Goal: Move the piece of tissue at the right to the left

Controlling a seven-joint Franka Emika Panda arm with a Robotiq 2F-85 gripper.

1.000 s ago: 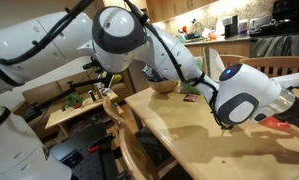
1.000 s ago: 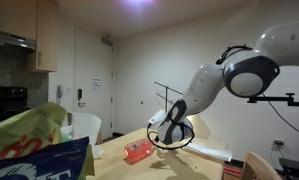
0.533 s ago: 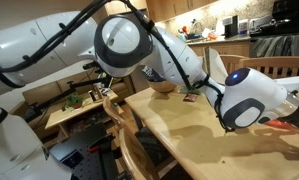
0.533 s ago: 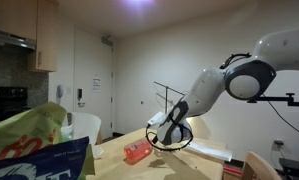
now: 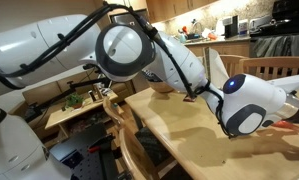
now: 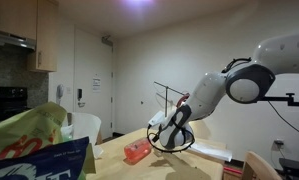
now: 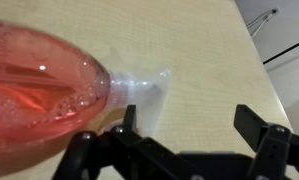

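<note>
My gripper (image 7: 189, 115) is open in the wrist view, with bare wood between its two dark fingers. It hangs just above the table beside a pink-red plastic bottle (image 7: 39, 85) that lies on its side, and the bottle's clear cap (image 7: 139, 88) is near my left finger. In an exterior view the gripper (image 6: 172, 135) hovers over the table behind the red bottle (image 6: 137, 151). A flat white piece (image 6: 205, 153), possibly the tissue, lies to the right of the gripper. No tissue shows in the wrist view.
A wooden table (image 5: 179, 125) carries the scene, with wooden chairs (image 5: 124, 125) at its near edge. A bowl (image 5: 165, 86) sits at the far end. A colourful bag (image 6: 34, 145) fills a near corner of an exterior view. A round loop of the arm's own cable runs around the gripper.
The arm has shifted a little over the table. The gripper has stayed open.
</note>
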